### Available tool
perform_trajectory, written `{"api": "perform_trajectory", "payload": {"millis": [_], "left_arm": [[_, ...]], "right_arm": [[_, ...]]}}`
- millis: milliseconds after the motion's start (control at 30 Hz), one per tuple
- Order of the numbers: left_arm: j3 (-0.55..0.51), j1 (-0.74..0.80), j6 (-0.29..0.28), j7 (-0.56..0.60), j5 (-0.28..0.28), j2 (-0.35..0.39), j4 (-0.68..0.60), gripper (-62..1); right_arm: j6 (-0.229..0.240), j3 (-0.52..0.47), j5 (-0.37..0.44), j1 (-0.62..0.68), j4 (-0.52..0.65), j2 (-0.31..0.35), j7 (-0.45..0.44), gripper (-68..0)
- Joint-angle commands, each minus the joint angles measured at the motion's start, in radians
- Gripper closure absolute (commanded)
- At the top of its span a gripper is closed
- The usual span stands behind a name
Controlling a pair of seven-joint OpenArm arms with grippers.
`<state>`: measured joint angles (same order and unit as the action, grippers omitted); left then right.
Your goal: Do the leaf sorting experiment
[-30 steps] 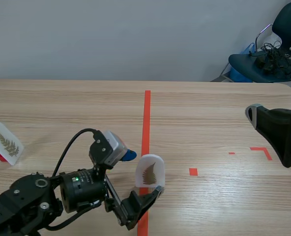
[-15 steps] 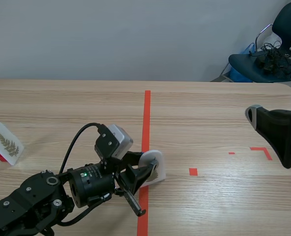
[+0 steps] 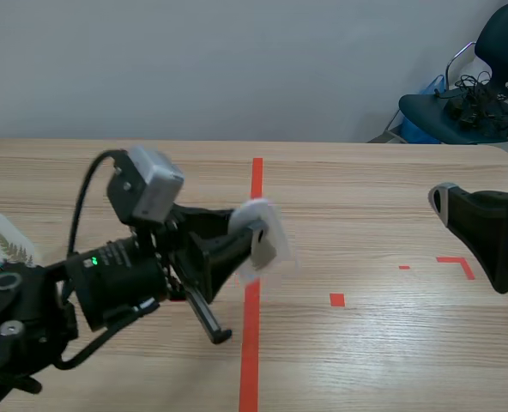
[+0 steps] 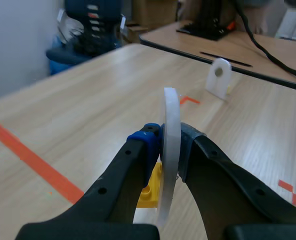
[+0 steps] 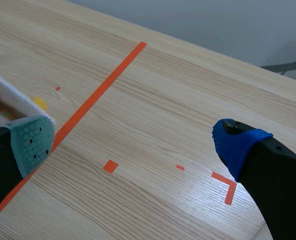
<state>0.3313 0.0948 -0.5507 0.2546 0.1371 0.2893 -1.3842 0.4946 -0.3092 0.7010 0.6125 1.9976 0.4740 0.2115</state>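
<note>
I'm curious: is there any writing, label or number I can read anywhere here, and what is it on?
There is no readable text anywhere.
The white card gripped by the left gripper is too blurred to read.
The other white card shows only a fern picture, no words.

Right gripper (image 5: 134,144) spread wide over the wooden table (image 5: 188,90): grey-green pad (image 5: 33,142) at the long tape line (image 5: 98,90), blue pad (image 5: 235,145) well off the line beside the corner mark (image 5: 227,186), small square (image 5: 110,166) near the line, blurred white card (image 5: 8,97) with a yellow piece (image 5: 40,103) just across it.
</note>
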Motion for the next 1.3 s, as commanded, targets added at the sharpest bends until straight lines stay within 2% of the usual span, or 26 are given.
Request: {"api": "perform_trajectory", "payload": {"millis": [0,100,233,400,500,700,967,1033,1200,1267], "left_arm": [[-0.072,0.051,0.009,-0.014,0.047,0.024,-0.02,-4.2],[-0.212,0.142,0.034,-0.036,0.116,0.042,-0.049,-4.2],[-0.39,0.234,0.148,-0.056,0.192,0.047,-0.039,-4.2],[-0.526,0.251,0.202,-0.071,0.254,0.047,0.044,-4.2],[-0.549,0.229,0.216,-0.068,0.289,0.057,0.125,-4.2],[-0.549,0.154,0.226,-0.042,0.29,0.078,0.275,-4.2],[-0.549,0.13,0.228,-0.019,0.289,0.08,0.323,-4.4],[-0.549,0.13,0.227,-0.019,0.289,0.08,0.323,-8.2],[-0.549,0.129,0.227,-0.019,0.289,0.081,0.323,-27.2],[-0.549,0.129,0.227,-0.019,0.289,0.086,0.323,-32.5]], "right_arm": [[0.0,0.002,0.011,-0.012,-0.002,0.013,-0.011,-67.1],[0.0,0.002,0.011,-0.012,-0.002,0.013,-0.011,-67.1],[0.0,0.002,0.011,-0.012,-0.002,0.013,-0.011,-67.1],[0.0,0.002,0.011,-0.012,-0.002,0.013,-0.012,-67.1],[0.0,0.002,0.012,-0.012,-0.002,0.013,-0.012,-67.1],[0.0,0.002,0.022,-0.012,-0.002,0.013,-0.011,-67.1],[0.0,0.002,0.023,-0.012,-0.002,0.013,-0.011,-67.1],[0.0,0.002,0.023,-0.012,-0.002,0.013,-0.011,-67.1],[0.0,0.002,0.023,-0.012,-0.002,0.013,-0.011,-67.1],[0.0,0.002,0.026,-0.012,-0.002,0.013,-0.011,-67.1]]}}
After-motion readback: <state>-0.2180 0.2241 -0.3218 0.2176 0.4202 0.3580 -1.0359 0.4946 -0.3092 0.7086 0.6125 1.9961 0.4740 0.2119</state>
